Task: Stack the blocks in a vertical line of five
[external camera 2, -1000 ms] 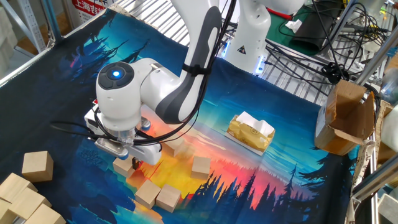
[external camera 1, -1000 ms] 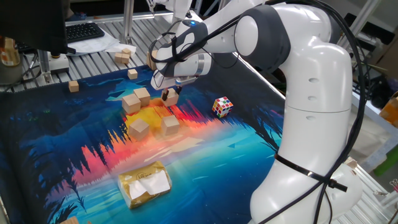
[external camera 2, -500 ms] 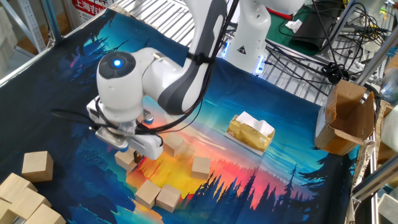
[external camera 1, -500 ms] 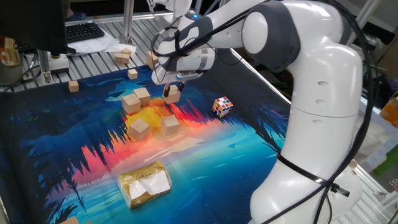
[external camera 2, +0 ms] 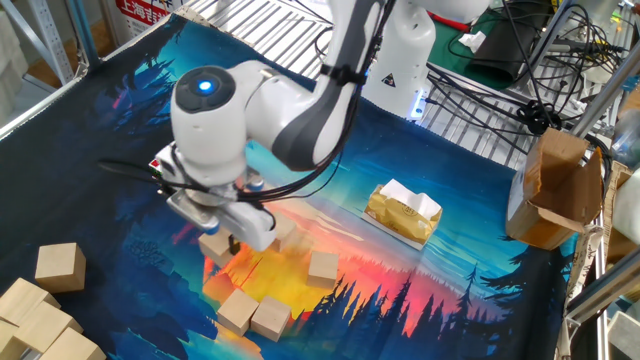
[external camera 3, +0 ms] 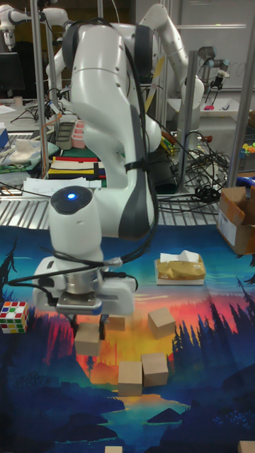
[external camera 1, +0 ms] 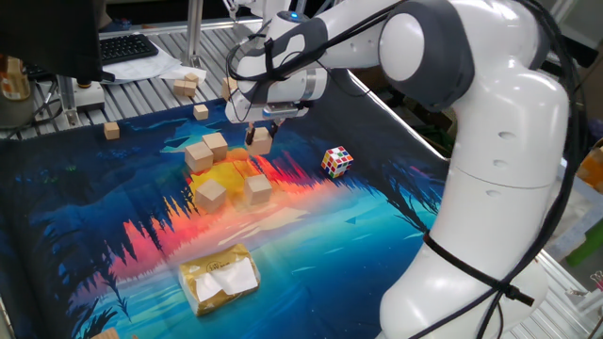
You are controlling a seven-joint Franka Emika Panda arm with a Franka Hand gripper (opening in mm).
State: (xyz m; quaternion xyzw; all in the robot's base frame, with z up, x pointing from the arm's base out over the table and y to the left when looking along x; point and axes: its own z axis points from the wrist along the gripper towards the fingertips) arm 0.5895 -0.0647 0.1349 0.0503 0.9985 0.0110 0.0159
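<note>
Blocks of plain tan wood lie scattered on a counter (external camera 1: pixel 85 254) covered by a bright landscape-print mat; none is stacked yet. Going near to far in one fixed view: a yellow packet (external camera 1: pixel 220 277) sits closest, well apart from the blocks. Beyond it, 2 blocks rest on the mat side by side, the left block (external camera 1: pixel 209 193) and the right block (external camera 1: pixel 257 190), near each other but not touching. Behind them, 2 more blocks (external camera 1: pixel 204 151) sit pressed together as a pair. Just past that pair, the pincer (external camera 1: pixel 258 132) of the white arm is clamped on the held block (external camera 1: pixel 260 140), which hangs clear of the mat; the tall fixed view shows it lifted, with the fingers closed on its sides. To the right, a multicoloured puzzle cube (external camera 1: pixel 337 161) stands apart, and small tan cubes (external camera 1: pixel 112 130) lie at the far edge. Judged from this, the step in hand is carrying the 1st picked block toward a base block. The next move calls for centring the held block squarely over 1 resting block, lowering it until the faces meet flat, then parting the fingers without nudging the neighbours.
</note>
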